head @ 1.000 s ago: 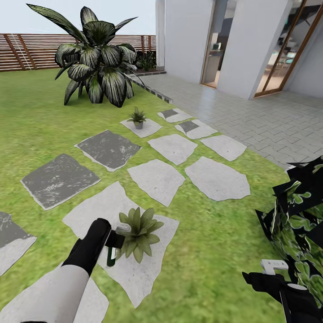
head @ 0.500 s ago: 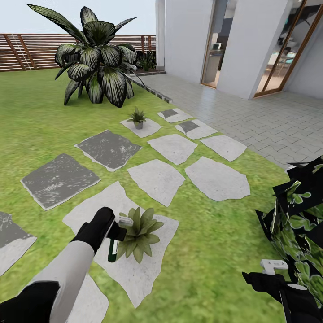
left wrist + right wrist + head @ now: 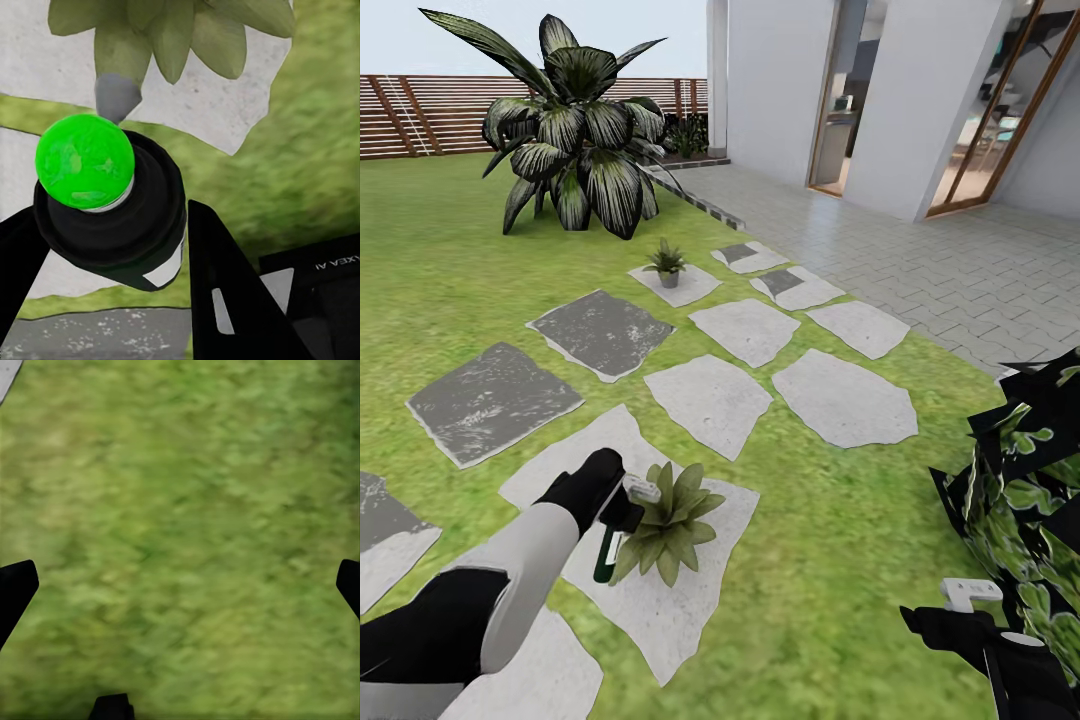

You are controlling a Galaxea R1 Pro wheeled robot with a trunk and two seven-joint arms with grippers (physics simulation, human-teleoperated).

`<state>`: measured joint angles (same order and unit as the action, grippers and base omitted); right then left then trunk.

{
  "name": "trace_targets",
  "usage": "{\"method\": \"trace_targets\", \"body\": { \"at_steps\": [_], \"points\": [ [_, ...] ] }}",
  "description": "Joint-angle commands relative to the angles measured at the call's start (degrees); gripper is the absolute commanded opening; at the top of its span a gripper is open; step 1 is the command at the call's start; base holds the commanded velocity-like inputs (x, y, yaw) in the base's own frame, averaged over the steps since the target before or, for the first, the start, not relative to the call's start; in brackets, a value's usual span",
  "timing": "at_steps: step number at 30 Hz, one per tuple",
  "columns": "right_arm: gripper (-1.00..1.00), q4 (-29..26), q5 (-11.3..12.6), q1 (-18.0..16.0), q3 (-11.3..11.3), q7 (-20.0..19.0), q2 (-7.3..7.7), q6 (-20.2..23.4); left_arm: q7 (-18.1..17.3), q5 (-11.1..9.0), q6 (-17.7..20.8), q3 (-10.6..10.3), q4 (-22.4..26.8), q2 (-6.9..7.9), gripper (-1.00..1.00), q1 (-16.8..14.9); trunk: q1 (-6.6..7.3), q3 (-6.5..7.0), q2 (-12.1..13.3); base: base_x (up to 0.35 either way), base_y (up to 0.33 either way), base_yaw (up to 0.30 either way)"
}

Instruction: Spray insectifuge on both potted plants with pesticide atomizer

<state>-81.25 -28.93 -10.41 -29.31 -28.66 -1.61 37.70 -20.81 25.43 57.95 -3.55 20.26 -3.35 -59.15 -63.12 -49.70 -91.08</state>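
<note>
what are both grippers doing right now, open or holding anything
Left gripper: shut on the pesticide atomizer, beside the near potted plant.
Right gripper: open, fingers apart over grass, holding nothing.

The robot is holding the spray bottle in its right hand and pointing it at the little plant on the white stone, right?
Not quite: it is the left gripper that holds the pesticide atomizer, as the head view shows. The right gripper hangs over the grass with nothing in it. The rest is right: the bottle is beside the near potted plant on the white stepping stone.
</note>
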Motion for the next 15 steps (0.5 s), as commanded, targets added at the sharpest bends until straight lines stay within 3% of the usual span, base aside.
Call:
{"method": "trace_targets", "body": {
  "at_steps": [1, 15],
  "points": [
    [1.0, -0.1, -0.6, -0.05, -0.14, -0.59, -0.06, 0.09, -0.55, 0.5, 0.14, -0.3, -0.07, 0.04, -1.0, -0.14, 0.0, -0.04, -0.02, 0.0, 0.0, 0.0],
    [1.0, 0.04, -0.58, -0.05, -0.09, -0.61, -0.06, 0.04, -0.4, 0.5, -0.01, -0.39, 0.39, 0.01, -1.0, -0.15, 0.0, -0.04, -0.02, 0.0, 0.0, 0.0]
  ]
}}
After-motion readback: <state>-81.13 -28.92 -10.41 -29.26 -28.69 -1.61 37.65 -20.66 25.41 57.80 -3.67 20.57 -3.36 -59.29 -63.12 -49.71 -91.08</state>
